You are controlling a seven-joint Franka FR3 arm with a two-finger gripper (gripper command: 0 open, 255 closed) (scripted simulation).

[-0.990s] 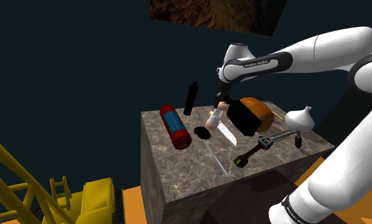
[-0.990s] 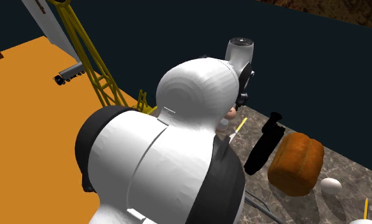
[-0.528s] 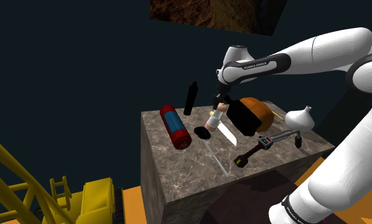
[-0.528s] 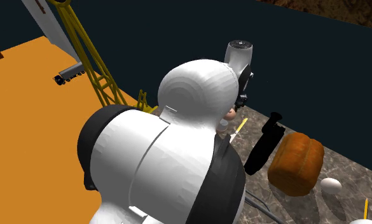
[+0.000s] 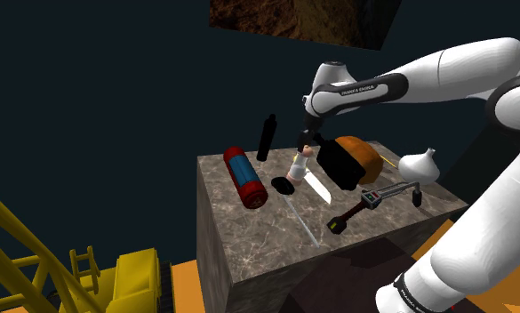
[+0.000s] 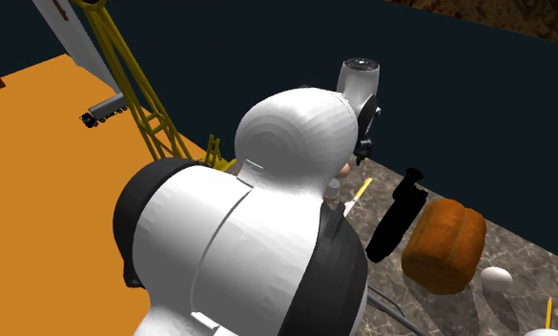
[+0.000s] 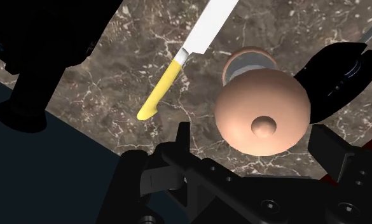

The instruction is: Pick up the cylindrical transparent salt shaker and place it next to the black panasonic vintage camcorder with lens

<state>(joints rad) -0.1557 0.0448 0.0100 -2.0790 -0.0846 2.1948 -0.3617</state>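
Observation:
The salt shaker (image 5: 298,166) has a clear whitish body and a pinkish domed cap, and its base rests on the marble table top (image 5: 249,240). My gripper (image 5: 306,146) hangs just above it. In the wrist view my gripper (image 7: 254,141) is open: the cap (image 7: 261,118) sits between the fingers (image 7: 181,156) with a gap on each side. The black boxy camcorder (image 5: 337,166) lies close beside the shaker, toward the shoulder view's right. In the second exterior view the big white arm hides most of the shaker (image 6: 344,172) below the gripper (image 6: 363,151).
A yellow-handled knife (image 5: 317,188) and a flat black disc (image 5: 283,185) lie right by the shaker. A slim black upright thing (image 5: 267,136) stands at the far edge. There are also a red cylinder (image 5: 245,177), an orange loaf (image 5: 364,153), a white vase (image 5: 421,165) and a hand tool (image 5: 373,197).
The fingers have opened and let go of the shaker, which stays beside the camcorder. The arm has hardly moved.

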